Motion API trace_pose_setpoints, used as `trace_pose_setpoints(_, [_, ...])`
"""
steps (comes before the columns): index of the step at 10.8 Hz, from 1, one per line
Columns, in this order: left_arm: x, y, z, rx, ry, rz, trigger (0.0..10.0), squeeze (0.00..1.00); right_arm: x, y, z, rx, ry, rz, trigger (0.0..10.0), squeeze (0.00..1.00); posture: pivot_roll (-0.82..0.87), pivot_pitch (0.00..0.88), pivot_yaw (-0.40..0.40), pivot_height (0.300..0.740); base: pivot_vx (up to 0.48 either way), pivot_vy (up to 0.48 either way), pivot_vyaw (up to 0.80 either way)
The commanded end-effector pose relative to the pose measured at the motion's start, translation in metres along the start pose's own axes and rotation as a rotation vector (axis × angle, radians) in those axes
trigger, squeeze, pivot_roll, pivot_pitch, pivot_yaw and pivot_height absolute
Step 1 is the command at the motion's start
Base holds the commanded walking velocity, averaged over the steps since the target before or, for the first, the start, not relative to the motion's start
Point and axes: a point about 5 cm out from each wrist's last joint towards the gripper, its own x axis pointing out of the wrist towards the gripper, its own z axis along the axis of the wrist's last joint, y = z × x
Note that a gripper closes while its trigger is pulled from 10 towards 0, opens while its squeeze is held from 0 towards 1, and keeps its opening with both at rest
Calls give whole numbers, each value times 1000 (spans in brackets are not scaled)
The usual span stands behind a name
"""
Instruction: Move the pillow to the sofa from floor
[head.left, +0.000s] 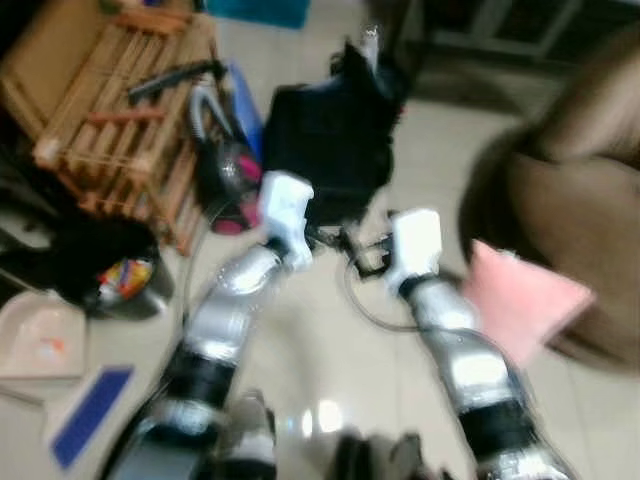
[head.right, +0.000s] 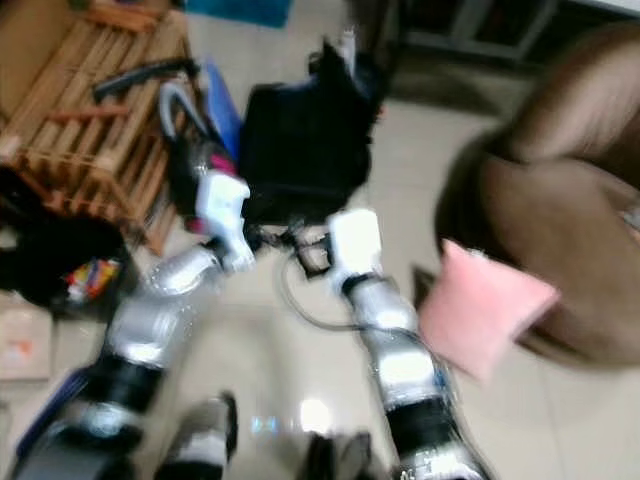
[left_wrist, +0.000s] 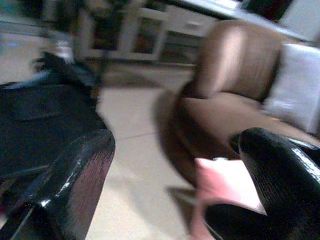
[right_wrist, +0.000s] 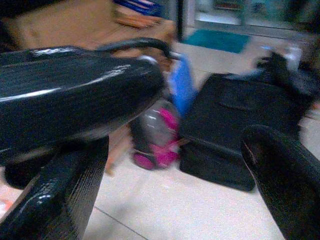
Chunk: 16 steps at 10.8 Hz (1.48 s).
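Approach phase — best move is to turn right and square up on the pillow before bending. Left gripper (left_wrist: 175, 180): fingers wide apart, holding nothing. Right gripper (right_wrist: 175, 170): also spread, empty. Pink pillow (head.left: 522, 298) on the floor, leaning against the brown sofa (head.left: 575, 200) — right of both arms.

A black bag (head.left: 325, 150) sits on the pale tiled floor (head.left: 300, 370), with a grey and pink vacuum cleaner (head.left: 225, 160) just beside it. A wooden slatted rack (head.left: 125, 120) lies tilted nearby, a dark hose (head.left: 175, 78) resting across it. A blue flat object (head.left: 92, 412) lies on the floor near a black bin (head.left: 110, 270). Everything is blurred.
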Motion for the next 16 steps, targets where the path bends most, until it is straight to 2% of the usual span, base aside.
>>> trace_pose_setpoints(1, [3,-9,-6,-5,27,-18,10000,0,-4,-4,3,-14,-22,4,10000,0,127,264,-93,740,480,0,0])
trace_pose_setpoints(4, [3,-7,-8,40,50,-2,10000,0,-4,-2,2,-11,-22,18,10000,0,128,268,-89,740,480,0,0])
trace_pose_setpoints(6, [4,-4,-11,28,67,18,10000,0,-4,-1,2,-13,-22,22,10000,0,126,267,-89,740,480,0,0])
trace_pose_setpoints(15, [4,-3,-13,80,86,26,10000,0,-3,-5,-1,-26,-8,9,10000,0,131,260,-88,740,480,0,0])
trace_pose_setpoints(16, [3,-2,-15,123,107,37,10000,0,-3,-7,-4,11,17,-17,10000,0,130,258,-89,736,0,0,0])
